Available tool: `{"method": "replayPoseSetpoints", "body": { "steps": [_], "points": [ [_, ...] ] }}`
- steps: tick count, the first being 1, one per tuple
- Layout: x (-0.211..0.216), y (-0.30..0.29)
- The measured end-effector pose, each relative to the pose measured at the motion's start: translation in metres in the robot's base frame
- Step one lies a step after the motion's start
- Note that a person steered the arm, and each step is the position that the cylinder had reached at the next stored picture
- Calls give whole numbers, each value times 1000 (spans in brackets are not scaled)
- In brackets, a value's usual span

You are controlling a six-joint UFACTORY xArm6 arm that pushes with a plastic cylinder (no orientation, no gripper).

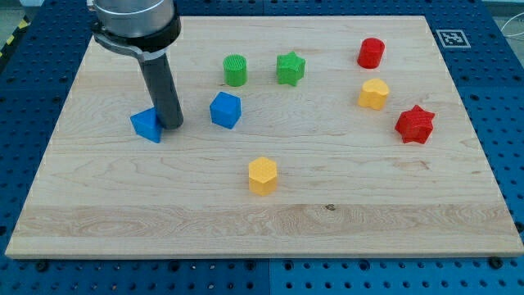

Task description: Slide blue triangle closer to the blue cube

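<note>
My tip (pixel 172 125) (a bare rod, with no claw to open or close) stands touching the small blue plastic triangle (pixel 146 124), at its 3 o'clock. The blue plastic cube (pixel 225 110) lies near, at the tip's 3 o'clock. The triangle looks light, rigid and slippery on the pale wooden board (pixel 344 221); I judge pushing squarely on its 9 o'clock face best, since its corners may pivot.

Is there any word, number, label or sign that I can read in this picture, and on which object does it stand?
No words, numbers or brand names can be read.
The only sign is a black-and-white square marker at the wooden board's top right corner: a coded pattern, no letters.
The blocks, for example the blue triangle and the blue cube, carry no print.
My tip, beside the blue triangle, carries none either.
</note>
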State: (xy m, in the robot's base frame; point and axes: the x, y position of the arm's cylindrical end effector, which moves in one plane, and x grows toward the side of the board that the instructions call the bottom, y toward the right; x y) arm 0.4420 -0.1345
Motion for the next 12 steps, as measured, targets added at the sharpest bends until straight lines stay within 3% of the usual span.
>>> {"method": "replayPoseSetpoints", "body": {
  "steps": [4,5,6,7,8,10,12],
  "points": [
    [55,-23],
    [51,-55],
    [19,-67],
    [-13,-59],
    [-18,-53],
    [24,-51],
    [49,-6]
  ]
}}
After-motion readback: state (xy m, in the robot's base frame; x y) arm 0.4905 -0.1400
